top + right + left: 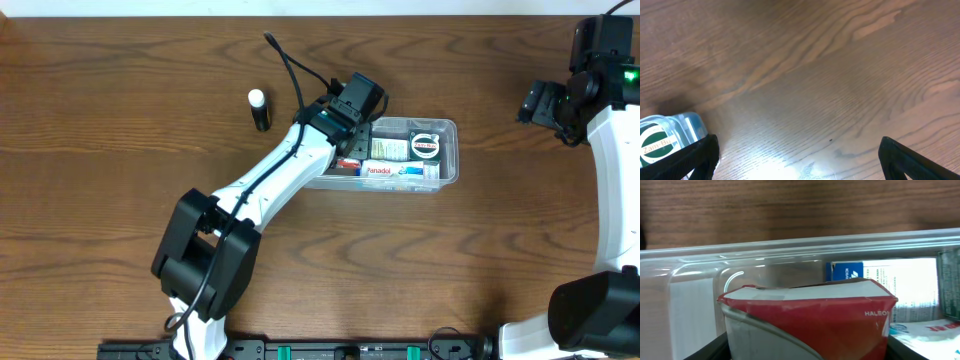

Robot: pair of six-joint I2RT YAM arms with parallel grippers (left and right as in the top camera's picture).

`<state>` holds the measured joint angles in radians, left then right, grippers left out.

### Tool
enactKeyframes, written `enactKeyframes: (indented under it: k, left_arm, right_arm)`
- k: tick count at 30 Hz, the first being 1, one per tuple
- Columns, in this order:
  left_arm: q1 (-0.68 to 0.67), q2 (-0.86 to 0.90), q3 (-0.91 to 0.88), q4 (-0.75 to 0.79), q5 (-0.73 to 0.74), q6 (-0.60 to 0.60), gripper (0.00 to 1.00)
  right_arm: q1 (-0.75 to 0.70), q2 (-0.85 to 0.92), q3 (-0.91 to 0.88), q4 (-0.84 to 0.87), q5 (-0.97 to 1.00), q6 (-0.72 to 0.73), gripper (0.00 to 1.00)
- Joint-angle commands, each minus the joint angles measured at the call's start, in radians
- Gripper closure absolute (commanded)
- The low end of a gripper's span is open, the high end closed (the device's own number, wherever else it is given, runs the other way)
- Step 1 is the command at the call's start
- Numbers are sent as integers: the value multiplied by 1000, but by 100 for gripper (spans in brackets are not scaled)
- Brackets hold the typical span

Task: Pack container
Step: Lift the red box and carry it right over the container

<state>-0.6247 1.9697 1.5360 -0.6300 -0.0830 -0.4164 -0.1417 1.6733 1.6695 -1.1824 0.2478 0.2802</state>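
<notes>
**Figure: left arm at the tub, right arm idle.** The left claw point(807, 341) is pressing its fingers against the sides of a red-and-white box point(810, 315) and is holding it at the left end of the container point(455, 150). The container is sitting mid-tabletop point(120, 230). Whether the box is resting on the floor of the tub cannot be told. The right claw point(799, 150) is hanging wide open and empty, well apart to the right.

*Hazards (judged).*
- The box's upper edge is looking dented, so firmer squeezing is likely to crush the card.
- The tub appears light, so a box catching on the rim, or wedging against the packs point(400, 172) already inside, could drag or tip it.
- An upright black tube with a white cap point(260, 110) is standing beside the arm's path, where a brush could topple it.

*Materials.*
- The container is thin, glossy, see-through plastic with rounded corners and a rim.
- The packs are flat-sided printed card.
- The tabletop is dark, grained wood and is showing glare.
</notes>
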Motion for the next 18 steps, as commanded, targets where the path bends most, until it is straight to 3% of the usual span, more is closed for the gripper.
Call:
enactKeyframes:
  k: [1,6,18]
  left_arm:
    - [4,4,14,-5,-19,-9,33]
    - [4,6,-8,3,-85,-58,33]
    - [5,61,-12,31,-85,-57,33]
  right_arm:
    - [-8,2,3,0,14,-5,1]
    - [-8,2,3,0,14,-5,1]
    - [-8,2,3,0,14,-5,1]
